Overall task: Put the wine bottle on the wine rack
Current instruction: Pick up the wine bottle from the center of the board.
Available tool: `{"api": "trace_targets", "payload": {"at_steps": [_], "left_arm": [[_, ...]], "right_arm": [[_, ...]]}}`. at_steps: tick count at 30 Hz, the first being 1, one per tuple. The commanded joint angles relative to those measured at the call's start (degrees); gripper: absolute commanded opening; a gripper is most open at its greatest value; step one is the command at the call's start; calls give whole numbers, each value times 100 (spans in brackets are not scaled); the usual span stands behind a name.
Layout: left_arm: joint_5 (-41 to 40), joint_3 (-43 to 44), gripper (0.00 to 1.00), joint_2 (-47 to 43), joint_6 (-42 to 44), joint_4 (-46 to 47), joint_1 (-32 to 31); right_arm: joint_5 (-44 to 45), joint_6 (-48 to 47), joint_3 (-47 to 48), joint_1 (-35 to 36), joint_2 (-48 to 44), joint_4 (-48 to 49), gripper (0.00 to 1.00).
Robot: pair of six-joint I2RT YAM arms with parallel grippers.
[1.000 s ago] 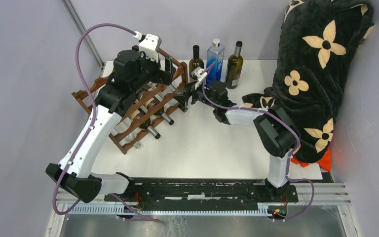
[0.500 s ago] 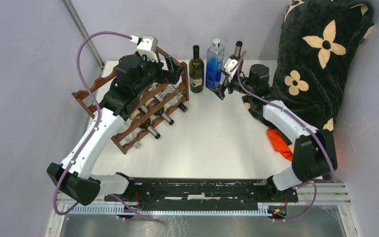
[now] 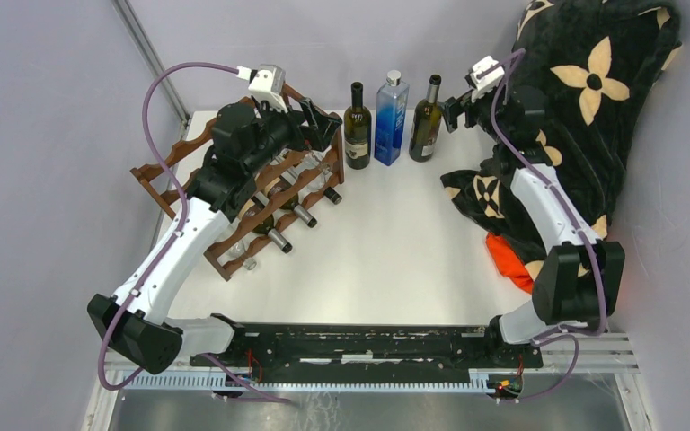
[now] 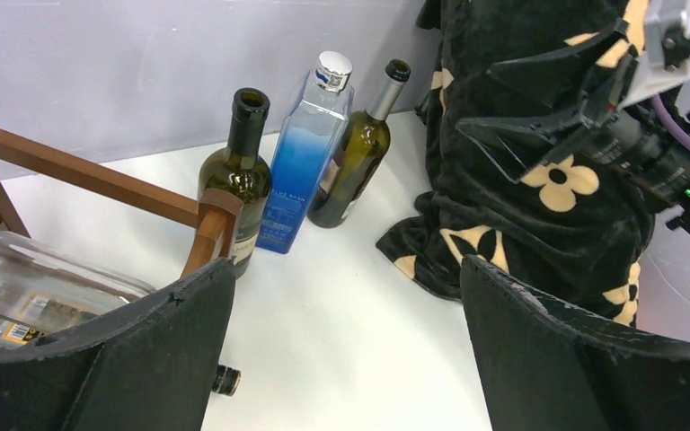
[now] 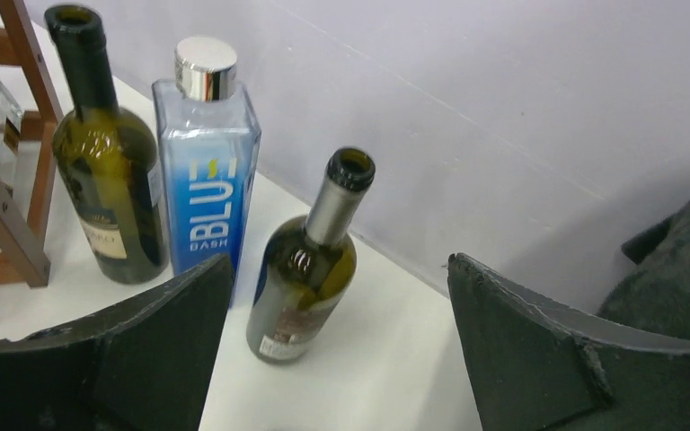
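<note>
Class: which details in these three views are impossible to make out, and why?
- Top view: the left arm covers the middle of the wine rack; its bottles cannot be counted.
- Left wrist view: the picture's left edge cuts off the wine rack.
- Right wrist view: the rightmost bottle has label print too small to read.
- Top view: the orange thing lies mostly under the blanket.

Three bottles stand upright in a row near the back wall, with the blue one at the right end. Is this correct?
No. The blue bottle stands in the middle, between the dark green bottle and the olive bottle; the top external view shows it.
</note>
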Motion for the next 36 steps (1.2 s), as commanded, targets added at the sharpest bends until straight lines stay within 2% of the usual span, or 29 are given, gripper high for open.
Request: {"api": "trace_targets", "payload": {"at_steps": [1, 7, 9, 16, 25, 32, 36], "left_arm": [[179, 86, 100, -107, -405, 377, 32], [225, -1, 100, -215, -470, 308, 25], [214, -42, 100, -279, -473, 271, 32], [110, -239, 100, -464, -525, 239, 32], [47, -249, 100, -483, -543, 241, 33], [-15, -363, 100, -594, -587, 258, 32], [-16, -452, 100, -652, -655, 309, 30]], "right_arm": [[-485, 352, 857, -59, 593, 76, 94], [-599, 754, 1835, -86, 1415, -30, 95], [-615, 764, 2029, -89, 1595, -67, 98], [-326, 680, 2232, -90, 1903, -80, 98], [-380, 553, 2430, -89, 2261, -49, 98], [-150, 614, 3047, -83, 2792, -351, 98], [-85, 628, 3274, -65, 3044, -403, 91]]}}
